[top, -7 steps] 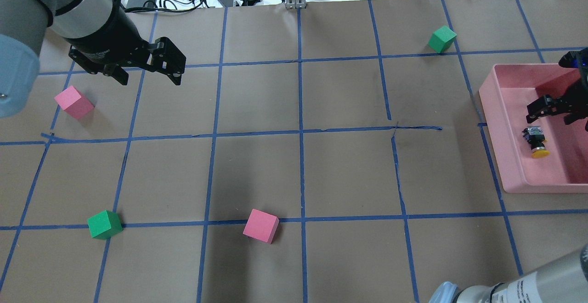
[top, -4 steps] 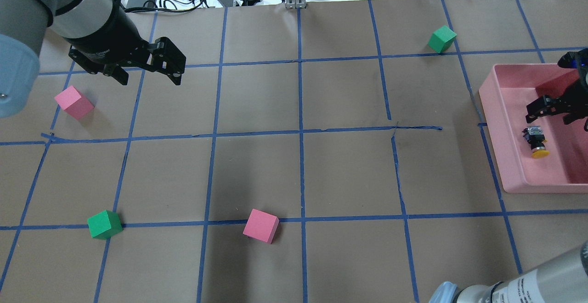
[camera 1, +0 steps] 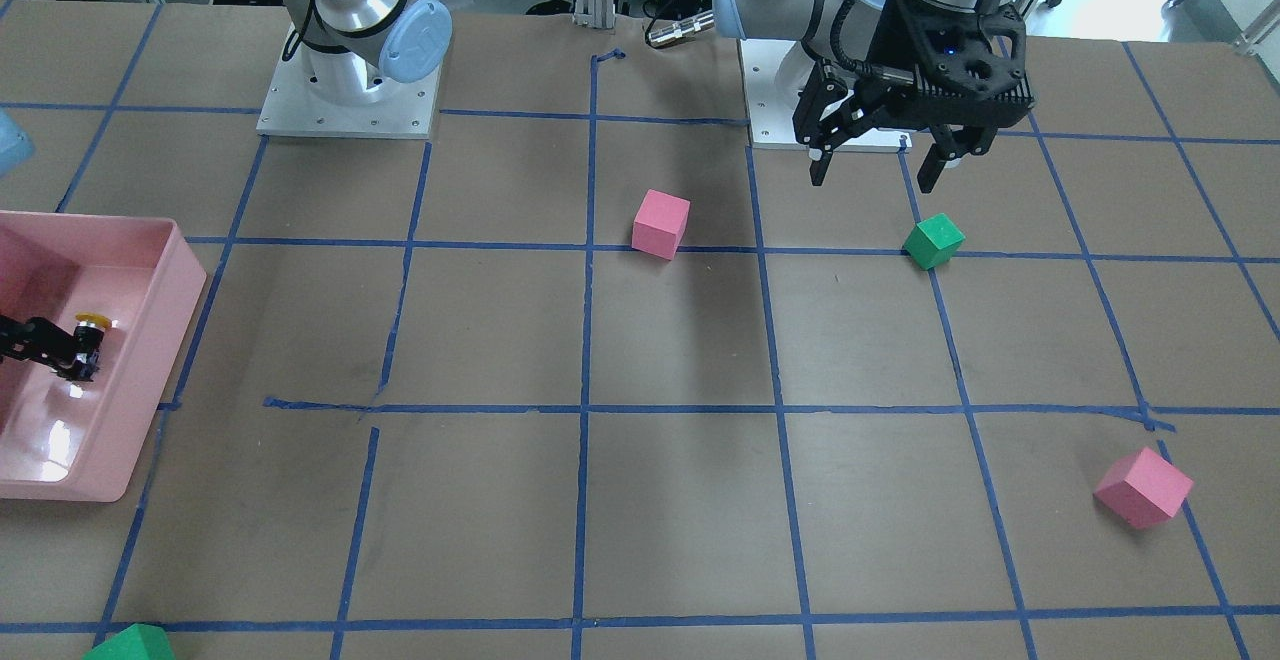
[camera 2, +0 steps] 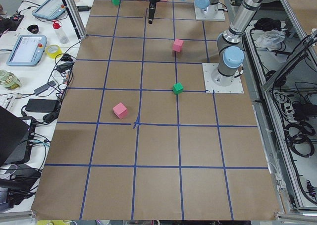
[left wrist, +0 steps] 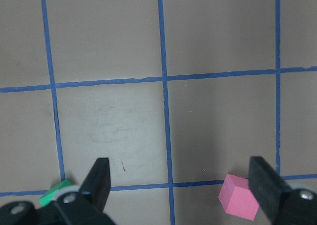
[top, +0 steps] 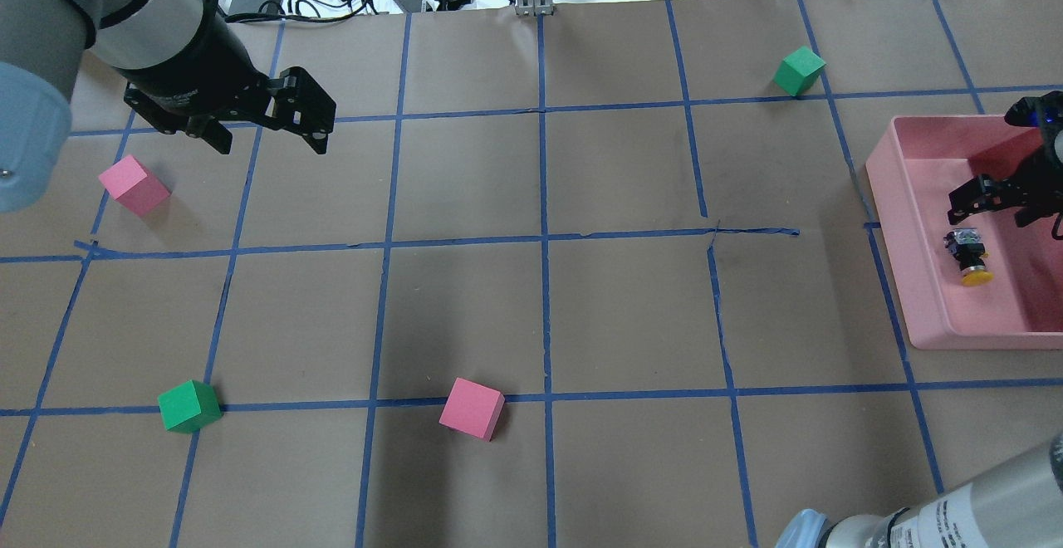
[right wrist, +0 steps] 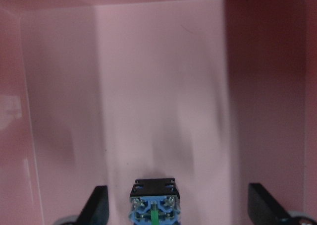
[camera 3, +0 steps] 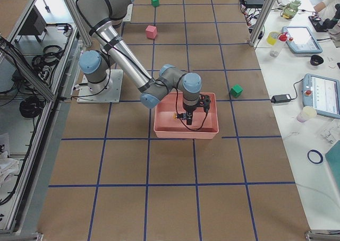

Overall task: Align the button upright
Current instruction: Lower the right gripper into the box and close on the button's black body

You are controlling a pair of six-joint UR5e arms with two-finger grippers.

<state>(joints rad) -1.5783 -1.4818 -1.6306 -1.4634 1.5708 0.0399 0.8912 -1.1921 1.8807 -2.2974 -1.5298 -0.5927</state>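
Observation:
The button (top: 967, 256) lies on its side in the pink tray (top: 885, 191), its yellow cap toward the robot and its silvery base toward my right gripper (top: 999, 209). That gripper is open, just beyond the button's base, inside the tray. In the right wrist view the button's base (right wrist: 152, 205) sits at the bottom edge, between the open fingers (right wrist: 97, 205). The button also shows in the front-facing view (camera 1: 88, 335). My left gripper (top: 270, 143) is open and empty, held above the table at the far left.
Pink cubes lie at the left (top: 133, 185) and near middle (top: 472, 408). Green cubes lie at the near left (top: 189, 406) and far right (top: 799, 70). The tray's walls surround the right gripper. Cables and a metal post stand at the table's far edge.
The right gripper has shifted very slightly to the left inside the tray. The button and the left arm have not moved.

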